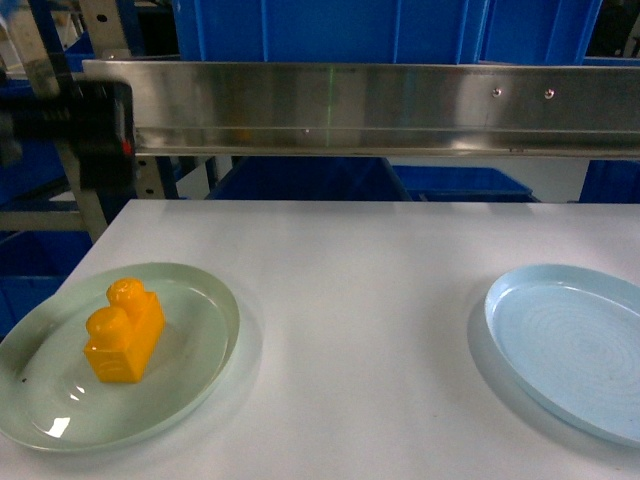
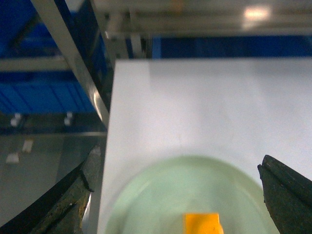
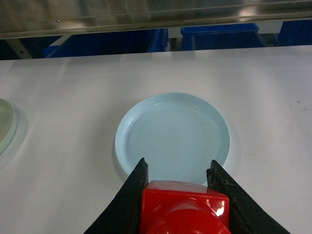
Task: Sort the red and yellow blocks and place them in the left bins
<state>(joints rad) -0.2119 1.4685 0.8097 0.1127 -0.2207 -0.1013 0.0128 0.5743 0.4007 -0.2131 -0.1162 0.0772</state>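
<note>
Behind white table (image 1: 360, 290), steel rail (image 1: 380, 105); blue crates (image 1: 330, 30) beyond.

Both the left pincer (image 2: 178, 195) and right pincer (image 3: 178, 183) have black, curved, scuffed fingers.

A white table (image 1: 360, 300) carried two plates well apart: a pale green plate (image 1: 200, 300) at left, a pale blue plate (image 1: 570, 340) at right.

no readable text, labels or numbers
</note>
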